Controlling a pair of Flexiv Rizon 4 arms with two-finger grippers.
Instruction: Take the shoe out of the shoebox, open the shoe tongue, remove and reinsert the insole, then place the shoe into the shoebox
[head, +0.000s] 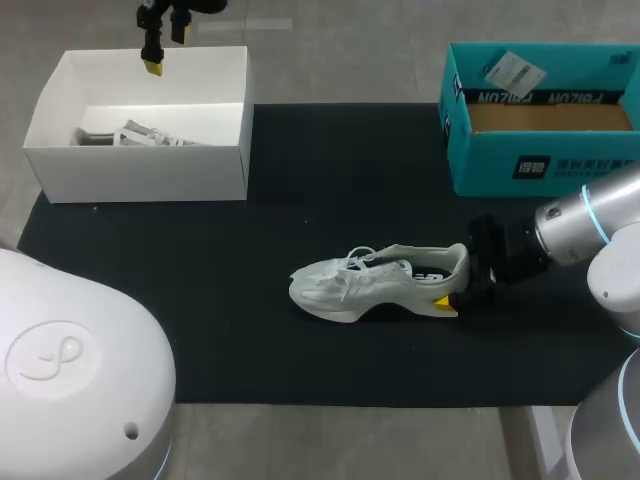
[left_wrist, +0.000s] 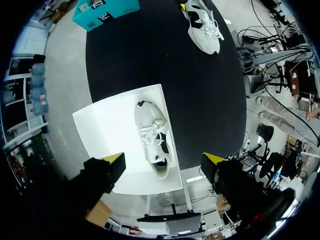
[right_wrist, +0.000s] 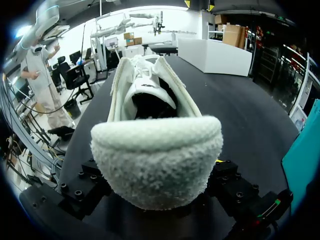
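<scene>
A white shoe (head: 380, 283) stands on its sole on the black mat (head: 300, 200), toe towards my left. My right gripper (head: 460, 278) is at its heel. In the right wrist view the fleecy heel (right_wrist: 157, 165) fills the gap between the fingers, touching both, so the gripper (right_wrist: 157, 172) is shut on it. The shoe's dark opening (right_wrist: 150, 102) faces the camera. High over the white shoebox (head: 150, 165) hangs my left gripper (head: 165, 45), open and empty. A second white shoe (left_wrist: 152, 137) lies inside that box, directly under the left gripper (left_wrist: 164, 160).
A teal box (head: 540, 150) with brown card and a paper tag inside stands at the back right, close behind my right arm. The mat between the white shoebox and the shoe is bare.
</scene>
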